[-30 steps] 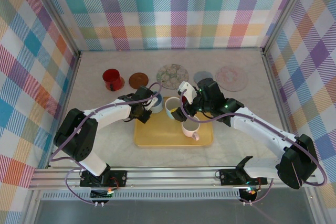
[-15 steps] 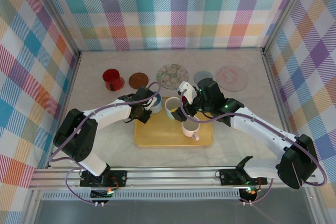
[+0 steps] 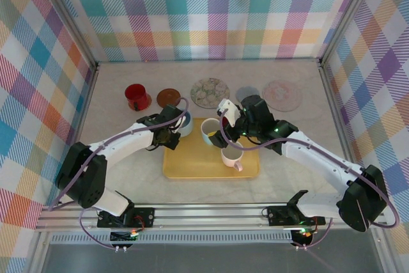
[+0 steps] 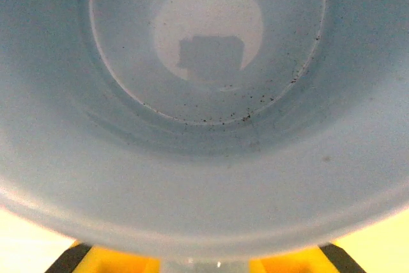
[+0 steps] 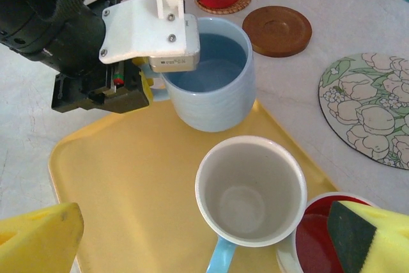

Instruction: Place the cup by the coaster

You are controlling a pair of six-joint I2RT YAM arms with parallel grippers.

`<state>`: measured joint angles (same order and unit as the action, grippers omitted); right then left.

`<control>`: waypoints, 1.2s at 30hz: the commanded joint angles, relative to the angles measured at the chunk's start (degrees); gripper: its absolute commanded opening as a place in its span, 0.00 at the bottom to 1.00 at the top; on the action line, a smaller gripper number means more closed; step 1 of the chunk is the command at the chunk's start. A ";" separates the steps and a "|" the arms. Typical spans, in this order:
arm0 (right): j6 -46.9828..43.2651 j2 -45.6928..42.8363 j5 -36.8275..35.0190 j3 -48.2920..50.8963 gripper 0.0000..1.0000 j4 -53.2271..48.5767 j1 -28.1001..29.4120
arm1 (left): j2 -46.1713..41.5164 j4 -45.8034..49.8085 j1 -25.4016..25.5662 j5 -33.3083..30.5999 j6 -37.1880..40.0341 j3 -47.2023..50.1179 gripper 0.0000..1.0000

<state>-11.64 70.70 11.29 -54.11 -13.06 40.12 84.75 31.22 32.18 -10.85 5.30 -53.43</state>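
My left gripper is shut on the handle of a light blue cup, at the back left corner of the yellow tray. In the right wrist view the same cup hangs from the left gripper. The left wrist view looks straight into the blue cup. A bare brown coaster lies just behind the cup, seen as a brown coaster in the right wrist view. My right gripper stands open over a white cup with a blue handle.
A red cup stands on a woven coaster at the back left. A floral coaster, a grey one and a pink one lie along the back. A pink cup with a pale inside sits on the tray.
The left gripper has carried the blue cup a little toward the back left, and its elbow has swung outward. The right arm has stayed still.
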 commanded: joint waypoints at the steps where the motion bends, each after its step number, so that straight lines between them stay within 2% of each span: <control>1: -0.58 -2.03 0.05 -1.10 0.99 0.03 0.30 | -3.60 -0.07 0.16 -2.56 -2.22 -3.58 0.00; 17: 2.14 -0.59 -0.74 -3.59 0.99 -1.35 0.25 | 2.99 11.18 -4.99 0.20 -2.92 -20.87 0.00; 22: 3.87 0.95 -0.52 -3.55 0.99 -0.30 0.31 | 7.52 13.81 -6.36 -1.76 -3.10 -27.05 0.00; 28: 4.64 3.46 -3.41 -4.99 0.99 -0.16 0.33 | 12.16 12.13 -9.33 -3.38 -3.42 -30.23 0.00; 36: 4.19 6.33 -6.46 -6.67 0.99 -0.53 0.30 | 16.63 3.10 -12.97 -2.92 -5.28 -29.01 0.00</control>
<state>-7.88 76.23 5.98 -58.74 -14.17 40.12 101.56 42.09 20.08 -11.73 1.89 -80.84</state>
